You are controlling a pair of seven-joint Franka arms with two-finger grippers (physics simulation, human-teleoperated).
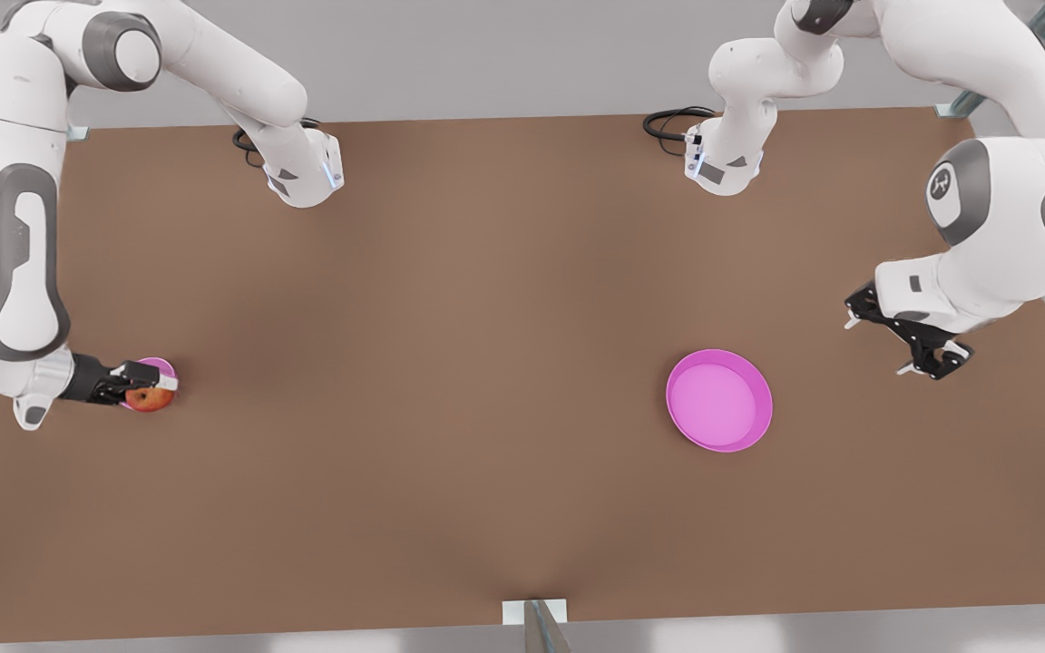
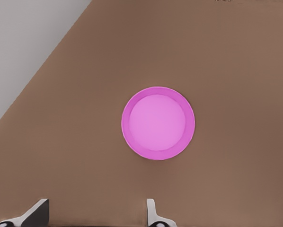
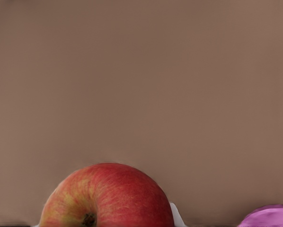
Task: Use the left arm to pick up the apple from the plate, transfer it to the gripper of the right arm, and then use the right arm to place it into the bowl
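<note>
Apple: the small round red apple with yellow-orange patches (image 1: 149, 398) sits clamped between the fingers of the right pincer (image 1: 152, 388), at the front view's left edge of the brown bench (image 1: 450, 363); the right wrist view has the fruit (image 3: 108, 196) close up against a white fingertip.
Bowl: the small deep magenta-pink bowl (image 1: 160, 366) lies directly behind the apple and is mostly hidden by it; a pink rim (image 3: 269, 216) peeks in beside the fruit in the right wrist view.
Plate: the wide shallow magenta-pink plastic plate (image 1: 719, 400) stands bare, well apart on the front view's right.
Left pincer: the left pincer (image 1: 913, 345) hangs open near the plate and holds nothing; its wrist view looks down on the plate (image 2: 158, 123) past two spread fingertips (image 2: 152, 210). This arm waits.
Progress: pickup and handover look done; only the release into the bowl is left.
Hedge: whether the apple is above the bowl's mouth or just beside it, I cannot tell.
</note>
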